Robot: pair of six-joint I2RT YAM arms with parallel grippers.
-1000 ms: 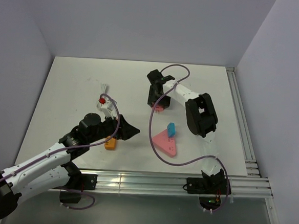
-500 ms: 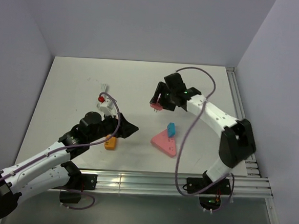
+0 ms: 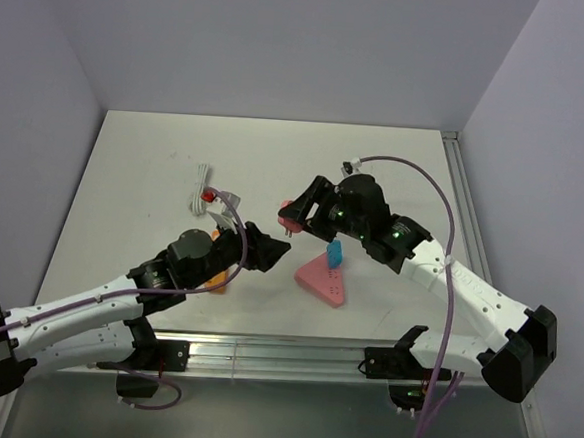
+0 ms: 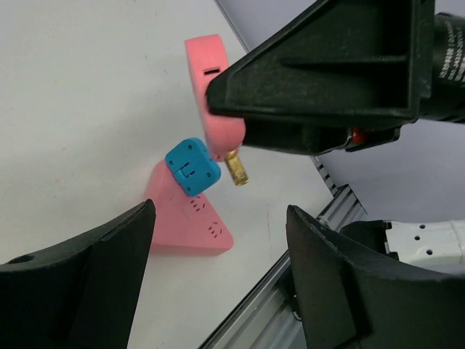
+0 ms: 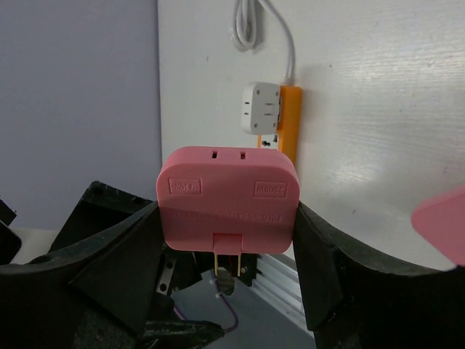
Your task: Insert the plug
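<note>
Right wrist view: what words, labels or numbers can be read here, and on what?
Pink plug: two small raised labels on its face, both too blurred to read.
White plug: no readable text.

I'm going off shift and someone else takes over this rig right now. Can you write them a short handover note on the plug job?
The left gripper is open and empty, pointing toward the socket block.
The right gripper is shut on the pink plug, held in the air with its prongs free.
The blue plug stands on one corner of the socket block.
Done: the blue plug is on the block, though the views do not show whether it is fully seated.
Left: confirm it is pushed home. The pink plug is not inserted anywhere.
</note>
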